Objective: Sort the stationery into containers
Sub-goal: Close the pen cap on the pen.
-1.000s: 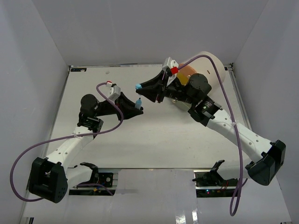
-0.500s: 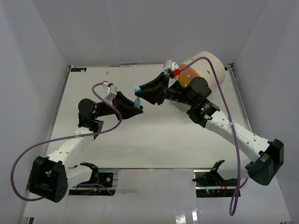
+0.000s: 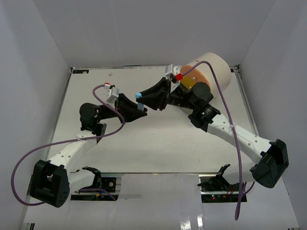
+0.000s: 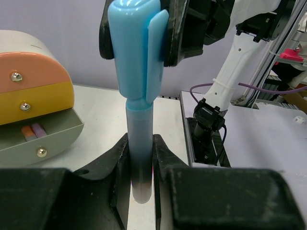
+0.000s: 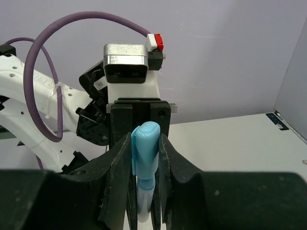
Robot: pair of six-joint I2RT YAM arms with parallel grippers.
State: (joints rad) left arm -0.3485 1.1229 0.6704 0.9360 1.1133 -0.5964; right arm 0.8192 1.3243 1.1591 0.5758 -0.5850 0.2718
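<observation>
Smooth, glossy light-blue plastic pen (image 4: pixel 135 96)

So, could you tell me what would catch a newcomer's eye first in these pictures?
The two grippers meet above the middle of the table: the left gripper clamps the barrel of a light-blue pen while the right gripper clamps its cap. Next comes the cream cylinder at the far right, its grey-olive drawer pulled open with small orange and purple pieces inside.
</observation>
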